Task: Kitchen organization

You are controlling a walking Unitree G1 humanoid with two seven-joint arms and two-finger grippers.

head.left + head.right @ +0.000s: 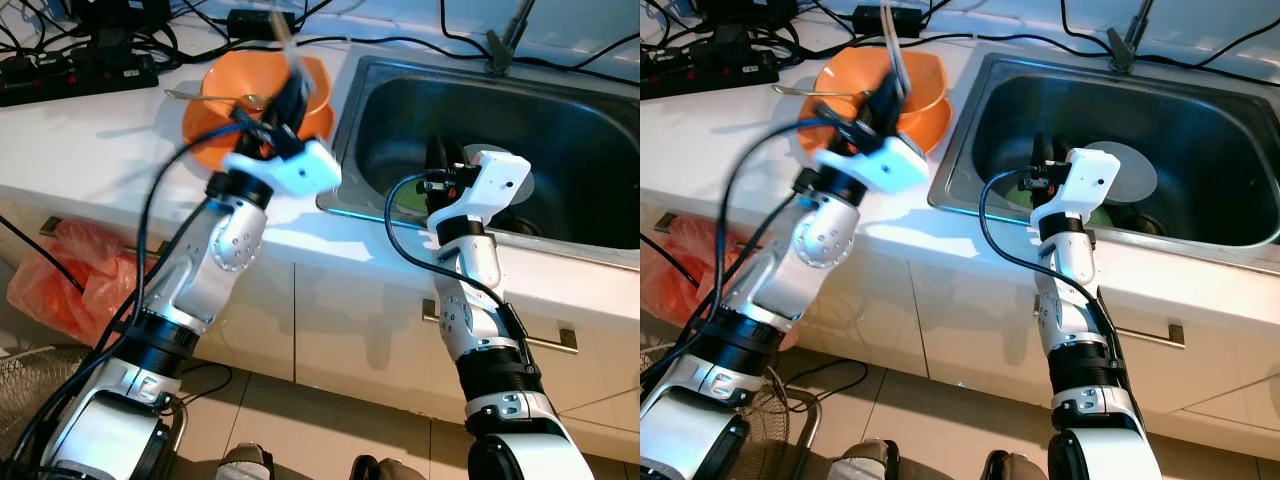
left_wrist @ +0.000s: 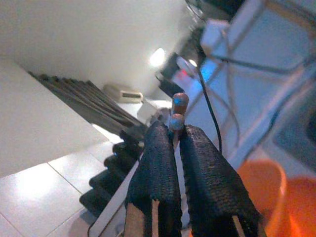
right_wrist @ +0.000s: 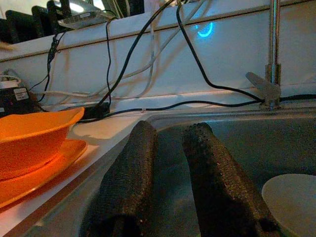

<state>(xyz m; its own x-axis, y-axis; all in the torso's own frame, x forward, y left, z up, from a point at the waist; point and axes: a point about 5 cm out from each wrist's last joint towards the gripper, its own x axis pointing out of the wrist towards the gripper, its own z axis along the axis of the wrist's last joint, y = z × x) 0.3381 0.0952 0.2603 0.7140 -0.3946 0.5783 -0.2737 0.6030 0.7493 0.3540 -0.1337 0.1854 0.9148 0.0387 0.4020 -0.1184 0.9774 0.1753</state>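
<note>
Chopsticks [image 2: 176, 111] pinched in left hand [image 2: 177, 143], raised above orange bowl [image 1: 262, 92] on white surface [image 1: 90, 140]. Right hand [image 3: 168, 168] above steel sink [image 1: 560, 130], fingers slightly spread, holding nothing; white plate [image 1: 1122, 170] lies just beyond.

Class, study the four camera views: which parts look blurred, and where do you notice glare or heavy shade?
Left eye view: the left end effector and its chopsticks smear with motion blur above the orange bowl; the sink is dark. Left wrist view: background soft, a lamp glares. Right wrist view: the right end effector looks soft up close; blue glare dots the wall.
</note>
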